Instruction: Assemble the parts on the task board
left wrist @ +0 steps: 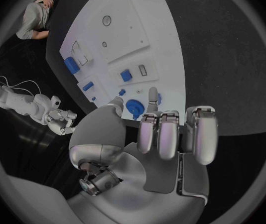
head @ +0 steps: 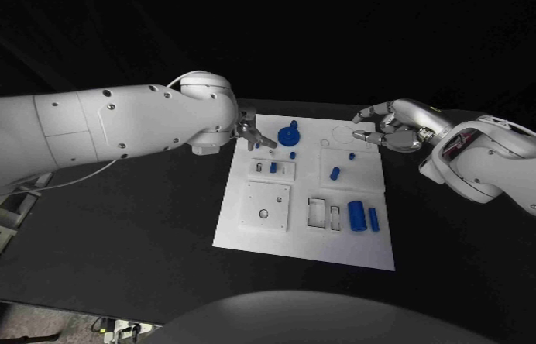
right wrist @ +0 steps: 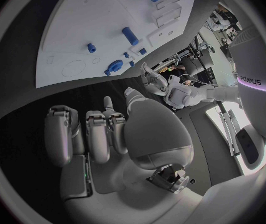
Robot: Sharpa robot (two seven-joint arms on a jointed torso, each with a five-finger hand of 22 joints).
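Left hand point(head: 252, 132) fingers spread, right hand point(head: 386, 131) curled, empty

left hand point(head: 252, 133) empty, spread; right hand point(head: 389, 132) curled, empty

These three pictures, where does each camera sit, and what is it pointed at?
Head view: from the robot's head, looking down at the white task board on the black table; both white arms come in, left hand and right hand at the board's far end.
Left wrist view: behind the left hand, facing the board.
Right wrist view: behind the right hand, facing the board.
All three views share the round blue gear-like part.
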